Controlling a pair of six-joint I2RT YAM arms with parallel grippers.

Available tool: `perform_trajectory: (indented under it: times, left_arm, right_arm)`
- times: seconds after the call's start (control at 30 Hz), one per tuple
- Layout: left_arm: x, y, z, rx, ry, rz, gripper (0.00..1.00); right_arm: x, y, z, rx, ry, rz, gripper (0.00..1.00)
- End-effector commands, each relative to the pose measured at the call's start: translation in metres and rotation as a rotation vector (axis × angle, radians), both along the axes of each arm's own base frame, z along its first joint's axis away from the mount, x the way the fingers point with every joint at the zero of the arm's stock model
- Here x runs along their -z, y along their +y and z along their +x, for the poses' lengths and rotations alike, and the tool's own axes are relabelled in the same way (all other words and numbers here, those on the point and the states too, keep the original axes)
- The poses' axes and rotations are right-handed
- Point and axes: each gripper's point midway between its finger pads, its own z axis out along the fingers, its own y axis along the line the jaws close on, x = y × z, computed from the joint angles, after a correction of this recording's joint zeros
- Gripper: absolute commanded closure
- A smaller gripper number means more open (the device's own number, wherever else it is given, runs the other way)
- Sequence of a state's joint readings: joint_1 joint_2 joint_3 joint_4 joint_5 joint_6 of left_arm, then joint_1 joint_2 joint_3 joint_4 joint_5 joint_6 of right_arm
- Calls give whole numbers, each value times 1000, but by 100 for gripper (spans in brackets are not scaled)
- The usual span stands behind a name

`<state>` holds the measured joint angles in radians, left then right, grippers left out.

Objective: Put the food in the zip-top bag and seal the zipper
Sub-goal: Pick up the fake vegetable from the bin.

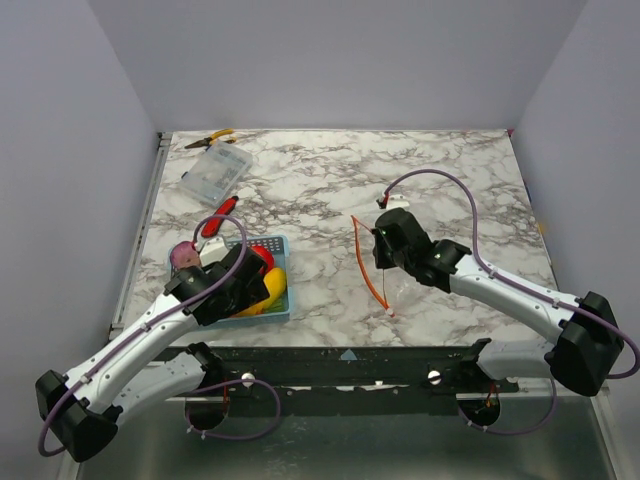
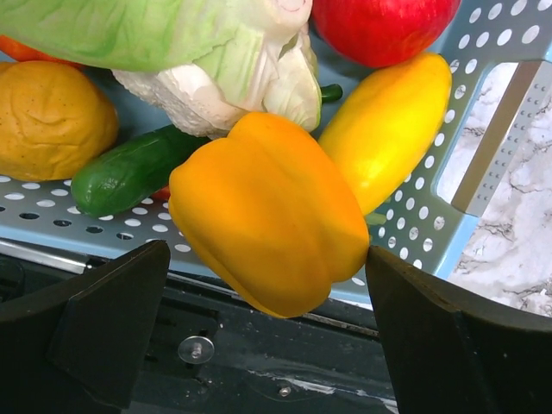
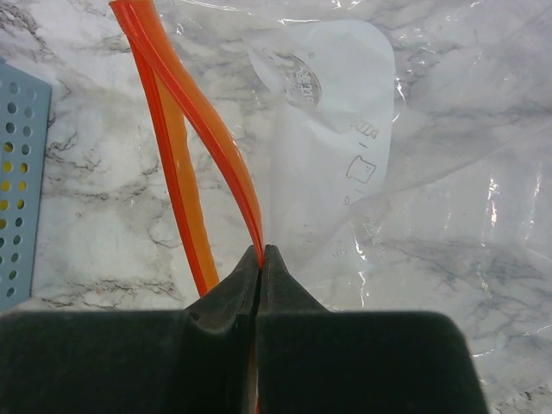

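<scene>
Left gripper (image 2: 267, 259) jaws are straddling, spread, the yellow pepper (image 2: 267, 216) in the basket (image 2: 423, 220), needing a centred squeeze, while right of the basket the right gripper (image 3: 260, 259) is pinching the zip-top bag (image 3: 414, 172) by one zipper (image 3: 194, 112) lip.

Your left claw (image 2: 267, 259) has the pepper (image 2: 267, 198) between its spread fingers, at the near rim of the basket (image 2: 423, 233). Ahead of the pepper lies the cauliflower (image 2: 233, 78), with the cucumber (image 2: 129, 172) ahead-left, the long yellow fruit ahead-right and the tomato (image 2: 379, 26) beyond. Your right claw (image 3: 260, 254) is closed on the zipper (image 3: 185, 103). The bag (image 3: 431, 172) spreads ahead and right of it, and the basket's edge lies far left.
</scene>
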<state>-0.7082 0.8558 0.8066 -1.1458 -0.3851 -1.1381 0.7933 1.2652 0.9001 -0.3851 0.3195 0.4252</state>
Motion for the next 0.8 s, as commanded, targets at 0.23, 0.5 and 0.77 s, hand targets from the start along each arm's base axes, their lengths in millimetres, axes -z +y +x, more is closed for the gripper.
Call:
perform_trajectory:
  times: [0.23, 0.5, 0.77]
  left_arm:
    - [9, 3, 12, -16, -11, 56, 1]
    - [8, 5, 15, -7, -32, 69, 15]
    - [-9, 4, 20, 53, -114, 45, 52]
  right_arm:
    - [7, 8, -1, -31, 11, 9, 99]
    - [5, 9, -1, -38, 11, 13, 99]
    - [1, 11, -2, -45, 4, 25, 99]
